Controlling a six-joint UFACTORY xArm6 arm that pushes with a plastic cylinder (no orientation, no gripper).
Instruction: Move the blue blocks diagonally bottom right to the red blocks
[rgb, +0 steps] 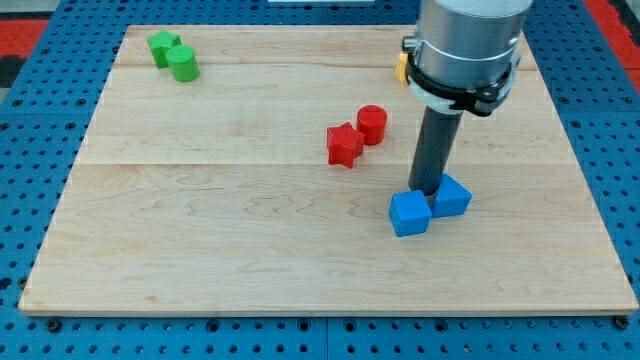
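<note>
Camera view shows my tip (428, 190) at the lower end of the dark rod, just right of the frame's centre, set down right behind the two blue blocks and seemingly touching their upper edges; whether it truly presses on them I cannot tell. No gripper is fitted, so nothing opens or clamps; the rod simply stands upright under the grey arm housing (468, 45).

Just below the tip, the blue cube (410, 213) sits toward the lower left of the pair, one flat face turned toward the camera. The second blue block (453, 195), a triangular one, touches it on the upper right, so the pair's long axis runs from lower left to upper right.

Up and left of the tip, well apart from the blues, lie the red star-shaped block (344, 144) and the red cylinder (372, 124), just beside each other.

A yellow block (401, 68) peeks out at the housing's left edge, shape hidden. Far off in the upper left corner of the wooden board (200, 250) sit a green star-shaped block (163, 46) and a green cylinder (183, 65), touching. No writing or labels can be read anywhere.
</note>
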